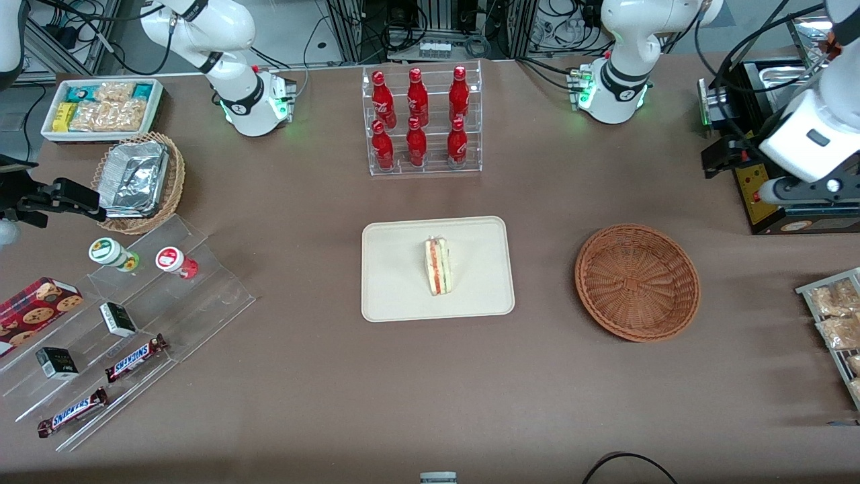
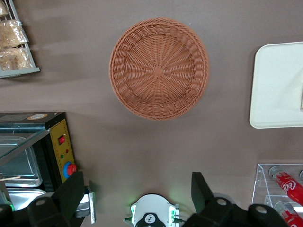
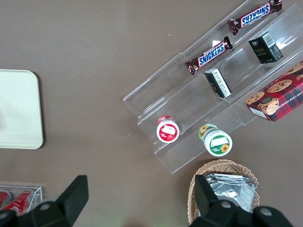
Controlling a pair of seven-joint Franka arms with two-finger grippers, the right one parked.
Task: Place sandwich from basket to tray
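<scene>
The sandwich (image 1: 438,266) lies on the tray (image 1: 396,296), roughly at its middle, its cut edge with red-orange and green layers facing up; the basket (image 1: 637,282) sits empty on the bench (image 1: 322,376), beside the tray toward the working arm's end. The tool (image 2: 137,194) hangs high above the bench between the basket and the arm's own base, its fingers (image 2: 71,191) spread wide apart and holding nothing. By the look of it the placing is already done. The sandwich should be light and soft: pale bread that dents under pressure, with loose filling that could slide out if squeezed across the layers. If it had to be taken up again, a gentle grip on the two broad bread faces, near the thick middle of the wedge, seems safest.
</scene>
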